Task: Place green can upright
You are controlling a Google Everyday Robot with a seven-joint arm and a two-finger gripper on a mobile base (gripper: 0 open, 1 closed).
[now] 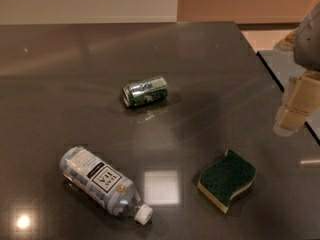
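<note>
The green can (145, 91) lies on its side near the middle of the dark table (75, 84), its long axis running left to right. It is dark green with pale patches. My gripper (295, 109) hangs at the right edge of the view, above the table's right edge, well to the right of the can and apart from it. Nothing shows in the gripper.
A clear plastic water bottle (102, 183) with a white cap lies on its side at the front left. A green wavy sponge (227, 179) lies at the front right. The table's right edge (280, 84) runs diagonally under the gripper.
</note>
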